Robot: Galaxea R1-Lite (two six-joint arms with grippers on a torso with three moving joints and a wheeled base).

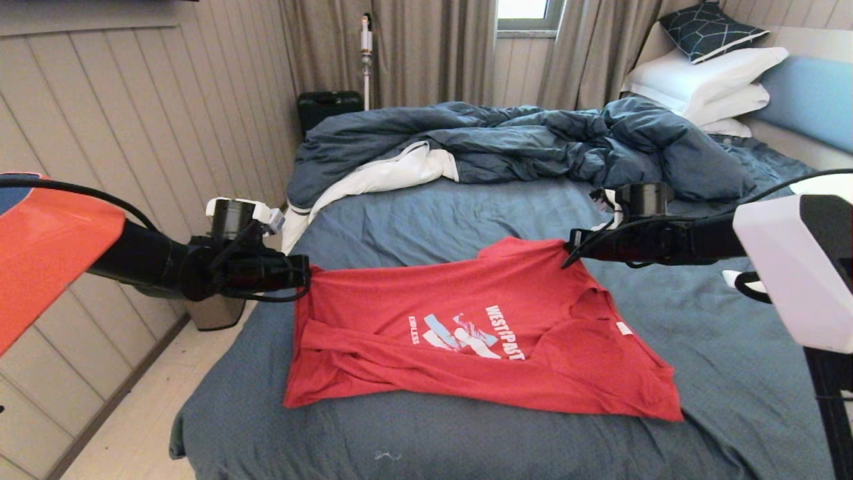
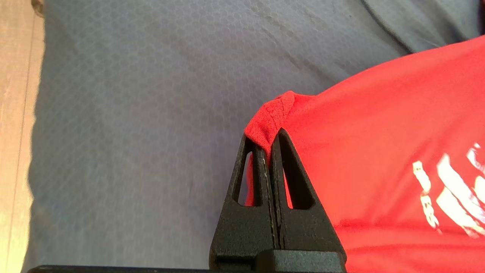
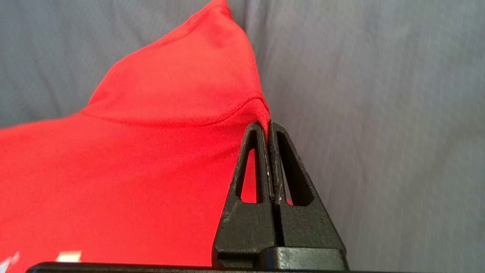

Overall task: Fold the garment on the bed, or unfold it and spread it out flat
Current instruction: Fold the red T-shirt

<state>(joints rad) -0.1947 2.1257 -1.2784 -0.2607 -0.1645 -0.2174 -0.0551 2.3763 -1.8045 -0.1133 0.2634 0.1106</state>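
The red T-shirt [image 1: 466, 333] lies across the slate-blue bed [image 1: 433, 213], its white and light-blue chest print facing up and its small white neck tag [image 1: 624, 328] toward the right. My left gripper [image 1: 308, 275] is shut on the shirt's far left corner, held a little above the sheet. In the left wrist view the red cloth [image 2: 379, 151] bunches between the black fingertips [image 2: 282, 138]. My right gripper [image 1: 568, 257] is shut on the far right edge near a sleeve. The right wrist view shows that hem [image 3: 170, 125] pinched at the fingertips [image 3: 255, 131]. The near edge rests on the sheet.
A crumpled dark blue duvet [image 1: 533, 143] with white lining is heaped at the far side of the bed. White pillows [image 1: 706, 83] and a patterned cushion lean by the light-blue headboard [image 1: 810, 100]. A panelled wall and a strip of floor [image 1: 133, 413] run along the left.
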